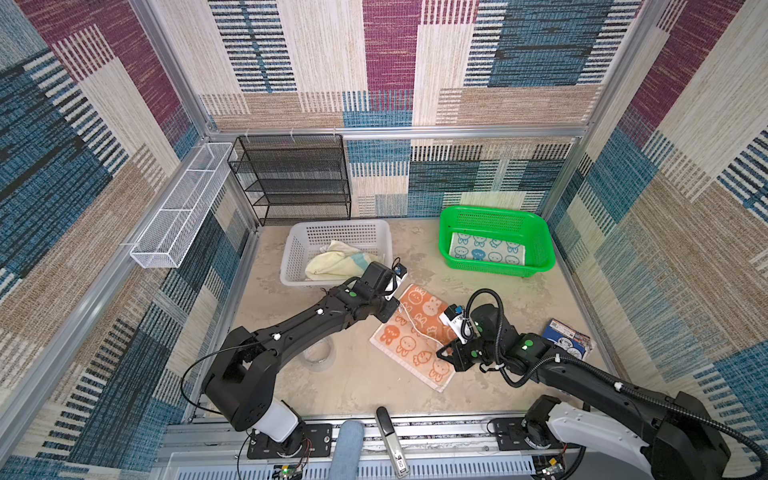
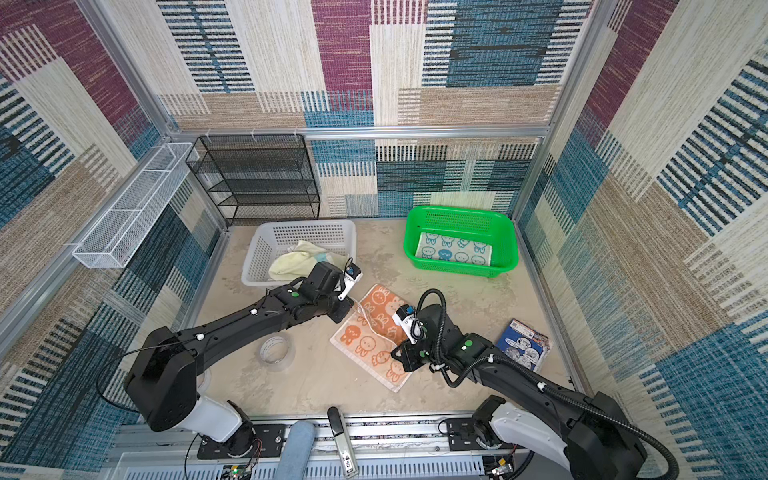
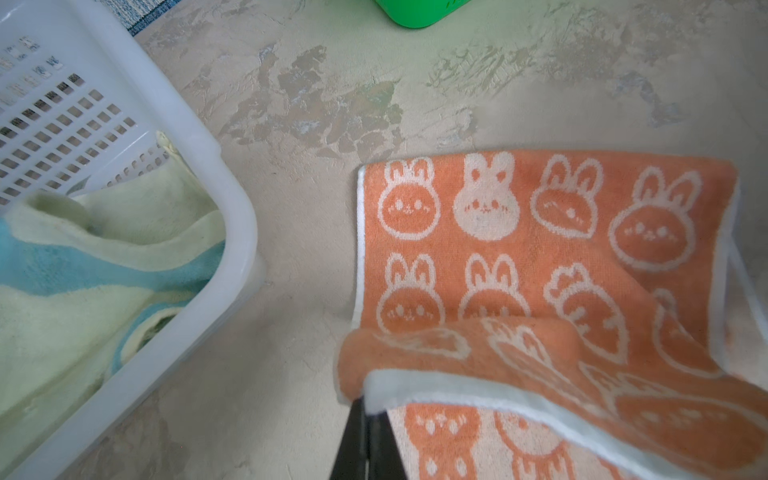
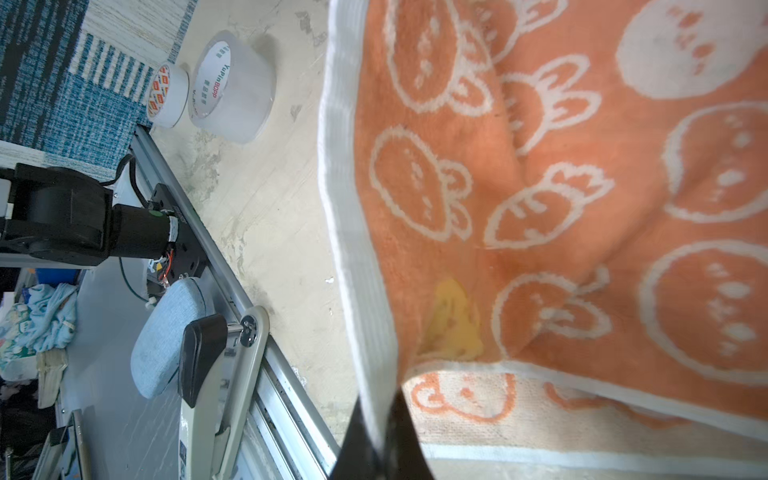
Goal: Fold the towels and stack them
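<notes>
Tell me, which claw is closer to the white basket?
Left. The left gripper, pinching a corner of the orange towel, sits just beside the near corner of the white basket. The right gripper pinches the towel's opposite edge, farther from the basket.

Both top views look steeply down from high over the 6 o'clock edge toward the back wall (image 1: pixel 395 83) at 12 o'clock, taking in the whole table (image 1: pixel 365 374). Each wrist camera sits close above the orange towel (image 3: pixel 540 249), which all four views share.
</notes>
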Robot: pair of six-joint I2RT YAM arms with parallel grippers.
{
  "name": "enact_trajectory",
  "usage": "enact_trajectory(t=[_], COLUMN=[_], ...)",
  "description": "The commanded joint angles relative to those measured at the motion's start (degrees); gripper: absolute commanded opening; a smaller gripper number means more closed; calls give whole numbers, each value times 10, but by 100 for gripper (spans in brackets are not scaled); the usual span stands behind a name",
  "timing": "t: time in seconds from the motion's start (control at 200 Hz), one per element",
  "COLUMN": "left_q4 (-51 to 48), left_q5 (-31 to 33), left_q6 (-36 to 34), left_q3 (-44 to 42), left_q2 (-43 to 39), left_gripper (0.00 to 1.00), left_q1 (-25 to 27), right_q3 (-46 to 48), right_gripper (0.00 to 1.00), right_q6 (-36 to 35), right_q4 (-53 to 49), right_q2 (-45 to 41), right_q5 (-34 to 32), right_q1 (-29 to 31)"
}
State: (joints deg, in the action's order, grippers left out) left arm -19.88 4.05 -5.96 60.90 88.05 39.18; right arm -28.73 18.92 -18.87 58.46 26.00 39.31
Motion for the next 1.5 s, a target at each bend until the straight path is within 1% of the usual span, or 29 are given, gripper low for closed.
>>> enact_trajectory(t=[0.0,0.205,0.336,0.386,0.446,0.576,0.661,0.741,0.806,0.881,1.032,1.127,1.152,1.232,1.282,1.387,1.432,1.497], left_q4=[9,21,28,28,31,48,61,74,85,103,126,122,119,103,95,88,85,76], left_q5=[-10,-39,-39,-40,-41,-38,-40,-41,-43,-40,-32,-30,-31,-40,-45,-57,-63,-72], left_q6=[11,27,34,37,40,45,47,50,52,54,61,65,66,68,67,67,65,62], left_q3=[-11,-41,-56,-59,-66,-89,-106,-122,-138,-158,-186,-177,-171,-139,-115,-60,-35,5], left_q2=[-10,-13,-10,-11,-15,-35,-56,-78,-98,-122,-157,-155,-150,-128,-108,-65,-46,-16], left_gripper=[0,0,0,0,12,30,34,38,38,39,41,44,45,49,51,56,58,59], left_q1=[0,1,1,1,1,1,1,2,2,2,2,1,1,1,1,1,2,2], right_q3=[22,65,78,80,84,93,95,97,100,102,101,95,91,71,54,18,14,23], right_gripper=[0,0,4,8,13,25,31,34,41,46,48,49,49,48,52,52,55,57], right_q6=[36,46,48,49,48,48,47,47,47,47,54,64,72,110,165,218,239,262], right_q4=[51,101,124,127,130,133,139,145,148,151,160,165,165,139,105,53,45,52], right_q2=[8,31,40,41,40,31,24,14,4,-9,-33,-47,-48,-47,-38,-10,-3,5], right_q5=[27,58,68,69,75,79,89,92,94,97,99,69,51,-52,-126,-225,-250,-254], right_q1=[4,11,13,13,14,14,14,14,14,14,14,14,14,14,12,9,4,-13])
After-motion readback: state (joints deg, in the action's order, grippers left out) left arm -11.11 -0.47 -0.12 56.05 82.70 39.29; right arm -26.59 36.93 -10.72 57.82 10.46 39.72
